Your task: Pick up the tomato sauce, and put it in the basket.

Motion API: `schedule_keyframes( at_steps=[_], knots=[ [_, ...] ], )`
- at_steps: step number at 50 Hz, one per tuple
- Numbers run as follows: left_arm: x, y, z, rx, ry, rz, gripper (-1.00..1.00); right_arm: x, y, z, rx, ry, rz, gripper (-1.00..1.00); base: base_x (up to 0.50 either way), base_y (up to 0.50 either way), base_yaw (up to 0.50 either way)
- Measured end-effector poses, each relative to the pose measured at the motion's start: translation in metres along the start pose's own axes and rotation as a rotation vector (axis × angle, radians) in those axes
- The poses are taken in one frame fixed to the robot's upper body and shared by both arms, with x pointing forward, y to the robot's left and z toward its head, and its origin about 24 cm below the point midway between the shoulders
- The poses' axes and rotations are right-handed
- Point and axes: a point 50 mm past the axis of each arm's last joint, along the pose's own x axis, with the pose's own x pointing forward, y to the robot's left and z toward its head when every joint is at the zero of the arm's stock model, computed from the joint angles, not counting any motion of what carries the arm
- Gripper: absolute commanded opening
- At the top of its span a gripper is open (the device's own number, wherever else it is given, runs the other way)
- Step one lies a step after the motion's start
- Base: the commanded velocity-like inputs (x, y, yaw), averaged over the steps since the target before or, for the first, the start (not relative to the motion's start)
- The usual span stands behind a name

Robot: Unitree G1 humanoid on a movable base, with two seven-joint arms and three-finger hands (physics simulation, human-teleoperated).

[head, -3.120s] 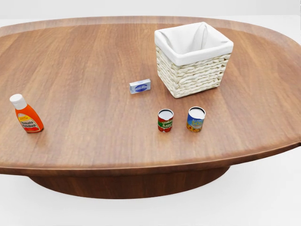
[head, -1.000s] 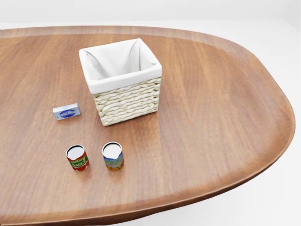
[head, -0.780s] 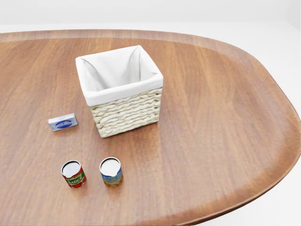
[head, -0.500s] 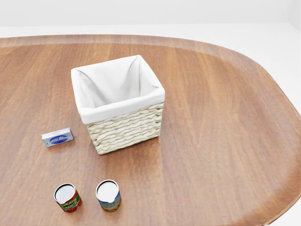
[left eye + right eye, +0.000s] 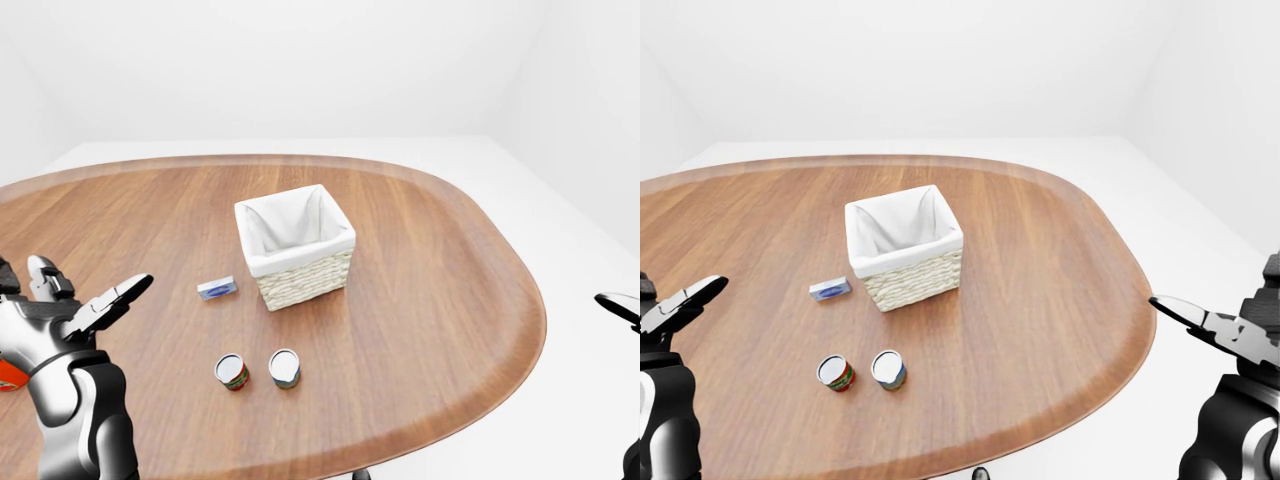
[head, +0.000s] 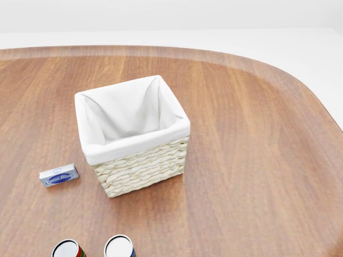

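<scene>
While the big oval wooden table (image 5: 430, 300) fills most of each view, the white-lined wicker basket (image 5: 296, 246) stands upright near its middle, well apart from both hands, approx. between them.

L hand (image 5: 60, 310) is raised at the left edge of the left-eye view, over the table's near-left part, fingers (image 5: 118, 300) spread wide, holding nothing. R hand (image 5: 1225, 335) hangs off the table's right rim in the right-eye view, fingers (image 5: 1185, 315) also spread and bare.

Just beside the L hand, partly hidden behind it at the left-eye view's left edge, an orange-red bit of a ketchup bottle (image 5: 8, 374) peeks out; label can't be read.

Two small cans stand upright on the table to the right of the L fingers, lower in the view than the basket: the tomato sauce (image 5: 232, 372) w/ red-green label, closer to the L hand, and a blue-yellow can (image 5: 284, 368) just beside it, not touching.

Smallest, a flat blue-white box (image 5: 217, 289) lies just left of the basket, up-right of the L fingers.
</scene>
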Motion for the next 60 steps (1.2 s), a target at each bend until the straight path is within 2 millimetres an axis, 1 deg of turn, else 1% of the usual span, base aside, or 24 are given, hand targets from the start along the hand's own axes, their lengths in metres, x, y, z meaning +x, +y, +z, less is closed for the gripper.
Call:
schedule_keyframes(
  at_steps=[5, 9, 17, 26, 32, 38, 43, 54, 60],
  knots=[
    [0.000, -0.002, -0.003, 0.008, 0.015, -0.017, 1.00, 0.000, -0.001, 0.000, 0.003, 0.001, -0.005, 1.00, 0.00, 0.00, 0.00],
    [0.001, -0.008, -0.010, 0.031, 0.038, -0.062, 1.00, 0.000, -0.001, 0.000, 0.005, 0.003, -0.007, 1.00, 0.00, 0.00, 0.00],
    [-0.006, -0.037, -0.033, 0.093, 0.112, -0.275, 1.00, -0.001, -0.001, -0.002, 0.006, 0.010, -0.009, 1.00, 0.00, 0.00, 0.00],
    [-0.029, -0.068, -0.043, 0.243, 0.127, -0.588, 1.00, -0.001, 0.000, -0.005, 0.005, 0.022, -0.009, 1.00, 0.00, 0.00, 0.00],
    [-0.046, -0.077, -0.052, 0.404, 0.145, -0.755, 1.00, -0.001, 0.000, -0.006, 0.006, 0.028, -0.008, 1.00, 0.00, 0.00, 0.00],
    [-0.063, -0.080, -0.056, 0.591, 0.150, -0.884, 1.00, -0.002, 0.000, -0.007, 0.006, 0.031, -0.006, 1.00, 0.00, 0.00, 0.00],
    [-0.072, -0.077, -0.059, 0.743, 0.160, -0.939, 1.00, -0.002, 0.000, -0.007, 0.006, 0.031, -0.006, 1.00, 0.00, 0.00, 0.00],
    [-0.082, -0.062, -0.057, 1.051, 0.174, -0.959, 1.00, -0.002, 0.001, -0.005, 0.008, 0.023, -0.004, 1.00, 0.00, 0.00, 0.00],
    [-0.086, -0.054, -0.053, 1.172, 0.194, -0.948, 1.00, 0.000, 0.002, -0.001, 0.011, 0.006, -0.004, 1.00, 0.00, 0.00, 0.00]
  ],
)
